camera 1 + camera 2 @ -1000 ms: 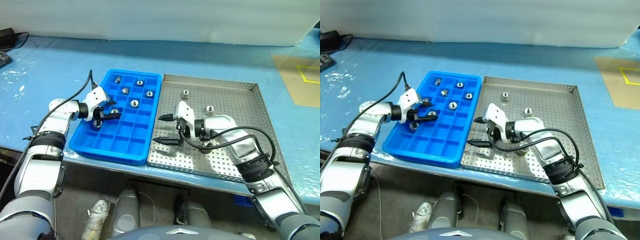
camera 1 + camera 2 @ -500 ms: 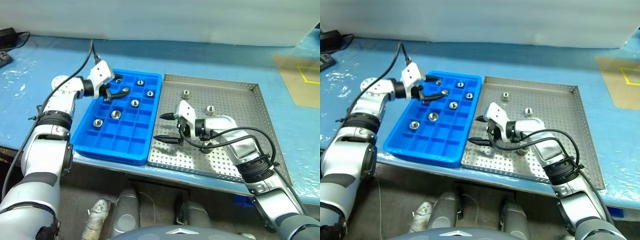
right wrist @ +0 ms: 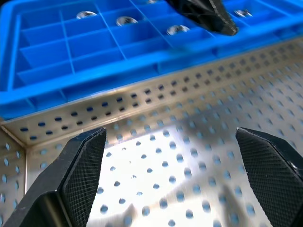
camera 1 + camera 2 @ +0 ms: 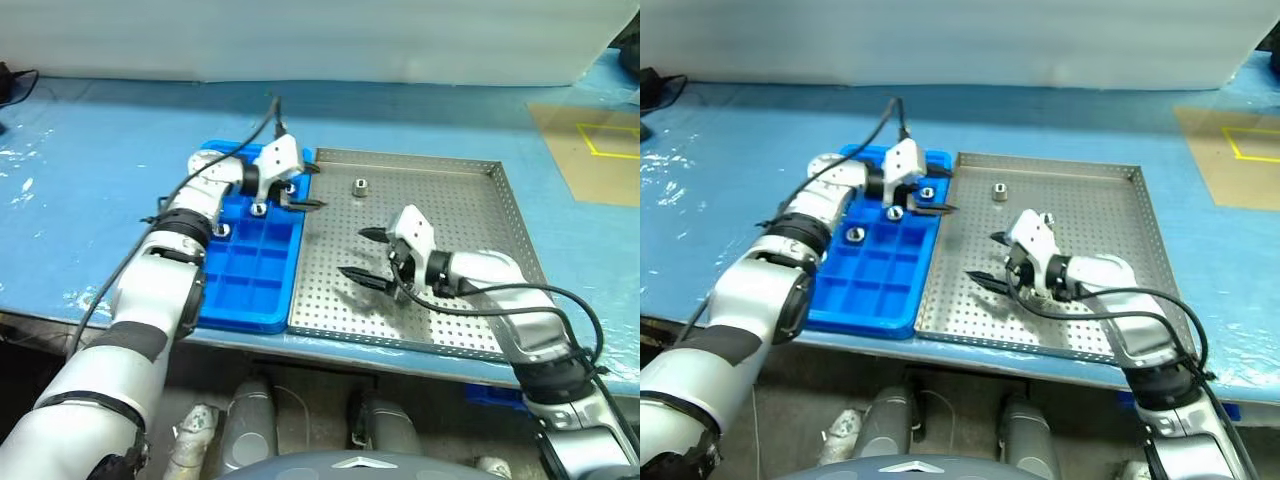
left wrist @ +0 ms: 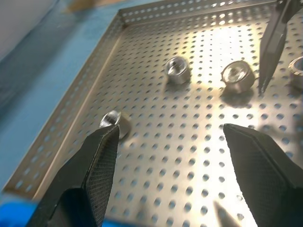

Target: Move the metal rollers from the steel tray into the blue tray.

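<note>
Blue tabletop [image 4: 90,160], steel tray [image 4: 470,215] – rollers [image 5: 178,72] scattered, blue tray [image 4: 250,280] beside

A counter [image 4: 90,180] spans the frame, with the blue tray [image 4: 245,290] at centre left and the steel tray [image 4: 470,215] touching its right edge. In the head view, one of the metal rollers [image 4: 360,186] sits in the upper part of the steel tray; others lie in the blue tray's upper compartments. The left pincer [image 4: 303,188] hangs over the seam where the two trays meet, near the top of both. The right pincer [image 4: 358,254] hovers over the middle of the steel tray, below and right of the left one, well apart from the lone roller.
</note>
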